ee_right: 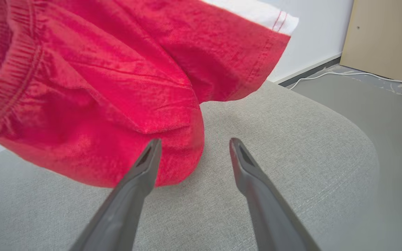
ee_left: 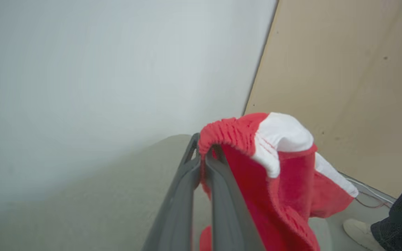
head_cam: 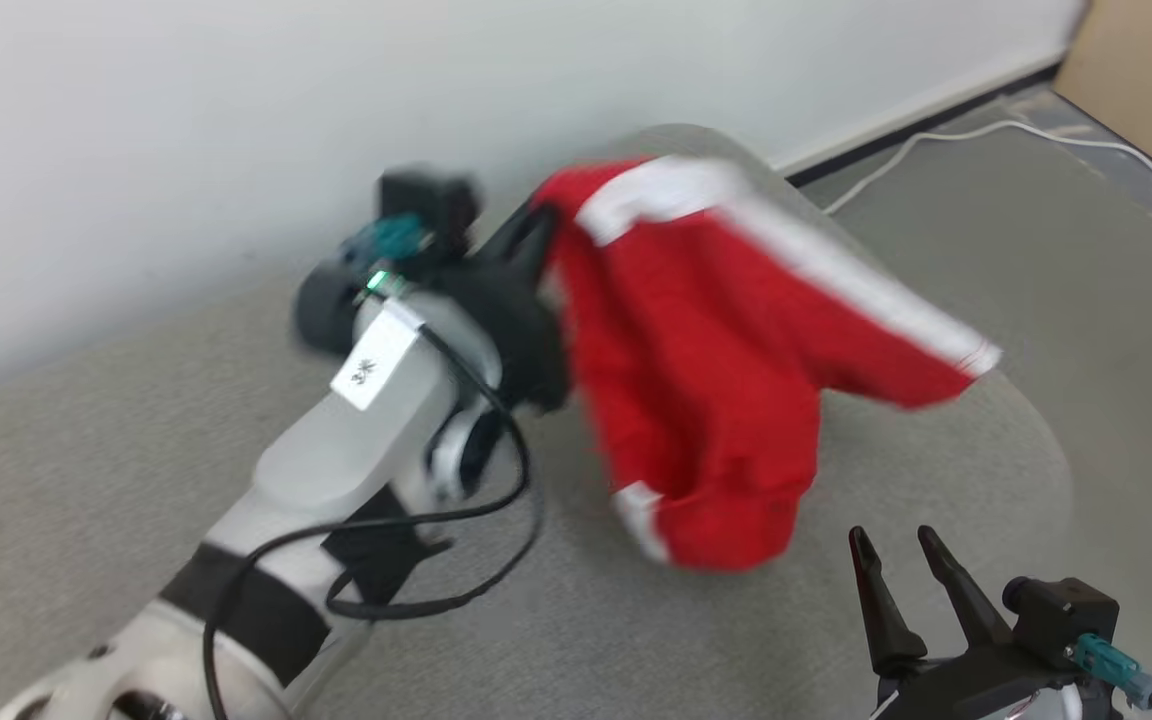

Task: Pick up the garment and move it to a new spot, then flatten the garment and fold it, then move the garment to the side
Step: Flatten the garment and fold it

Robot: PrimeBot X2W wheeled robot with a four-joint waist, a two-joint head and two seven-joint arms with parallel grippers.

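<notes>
Left hand (head_cam: 539,228) clenched on waistband of red shorts (head_cam: 706,400) hanging over grey cushion (head_cam: 136,480); right hand (head_cam: 894,540) released, near right

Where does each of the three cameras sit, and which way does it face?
Head view: on the head, looking down at the grey cushion; shows left forearm, left gripper shut on the red shorts, open right gripper.
Left wrist view: on the left wrist, facing the white wall; own shut fingers pinch the waistband.
Right wrist view: on the right wrist, low over the cushion, facing the shorts; own fingers spread.
Shared: head and right wrist views both show the white cable.
</notes>
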